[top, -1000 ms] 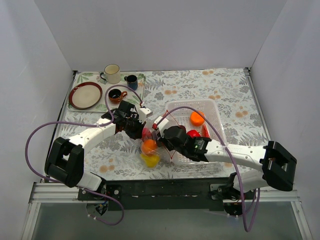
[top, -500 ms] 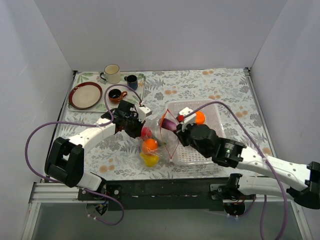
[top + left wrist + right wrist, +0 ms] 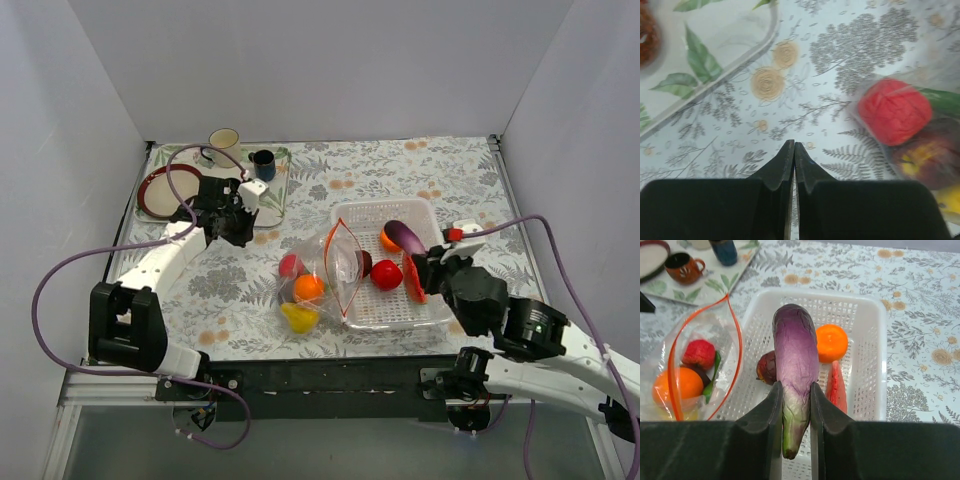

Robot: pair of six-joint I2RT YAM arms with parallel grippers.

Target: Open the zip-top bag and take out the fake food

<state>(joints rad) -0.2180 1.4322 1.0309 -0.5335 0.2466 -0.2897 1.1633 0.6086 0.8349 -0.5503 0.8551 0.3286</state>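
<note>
The zip-top bag [image 3: 335, 262] lies open at the table's middle, its orange-red zip strip [image 3: 735, 335] spread in a loop against the white basket [image 3: 432, 230]. Inside it are a red piece [image 3: 290, 265], an orange ball [image 3: 308, 288] and a yellow piece [image 3: 297, 318]. My right gripper [image 3: 796, 390] is shut on a purple toy eggplant [image 3: 795, 347] and holds it above the basket [image 3: 867, 365]. In the basket lie an orange ball [image 3: 831, 342], a red slice [image 3: 836, 387] and a dark piece [image 3: 767, 368]. My left gripper [image 3: 794, 145] is shut and empty, left of the bag near the tray.
A leaf-printed tray [image 3: 275, 190] at the back left holds a cream mug [image 3: 224, 147], a blue mug [image 3: 263, 162], a brown mug [image 3: 682, 267] and a red-rimmed plate [image 3: 165, 190]. White walls stand on three sides.
My right gripper drew the eggplant out of the bag and moved right over the basket. My left gripper let go of the bag and moved back left toward the tray.
</note>
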